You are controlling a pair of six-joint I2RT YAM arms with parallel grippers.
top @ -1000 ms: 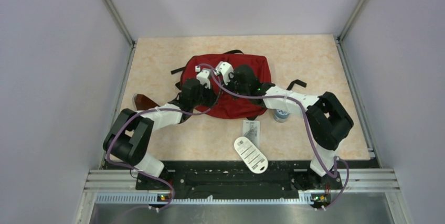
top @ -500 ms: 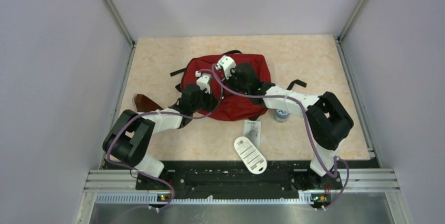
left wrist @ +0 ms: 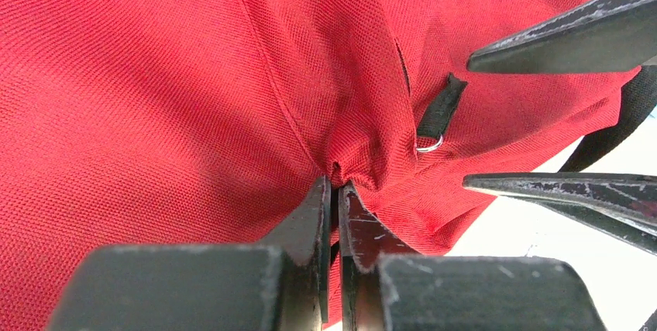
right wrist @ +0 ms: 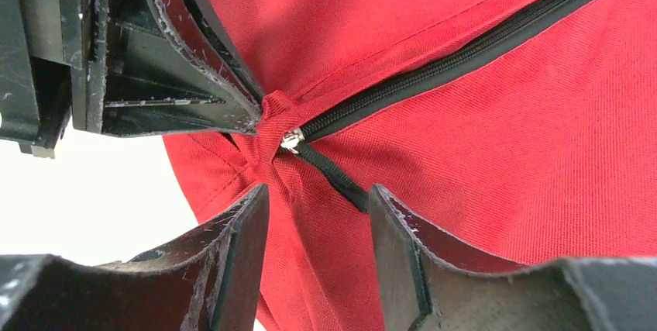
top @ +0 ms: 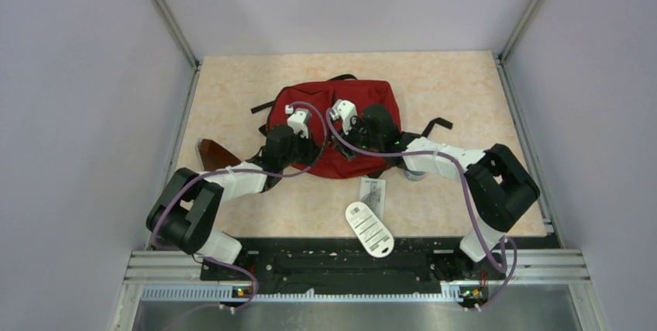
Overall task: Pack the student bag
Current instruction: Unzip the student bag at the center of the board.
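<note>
Because the student bag [top: 385,92], mid-table [top: 465,83], is soft, its fold could slip from the left gripper [left wrist: 335,191], clamped on it, if the right gripper [right wrist: 318,199], jaws parted astride the zipper pull [right wrist: 329,172], tugs hard. Red weave, creased; the black zipper [right wrist: 465,48] is closed.

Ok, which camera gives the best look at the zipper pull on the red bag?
The right wrist view: the zipper pull sits sharp and near centre, its black tab clear. The left wrist view shows it smaller, off to the right. In the top view the arms hide it.
</note>
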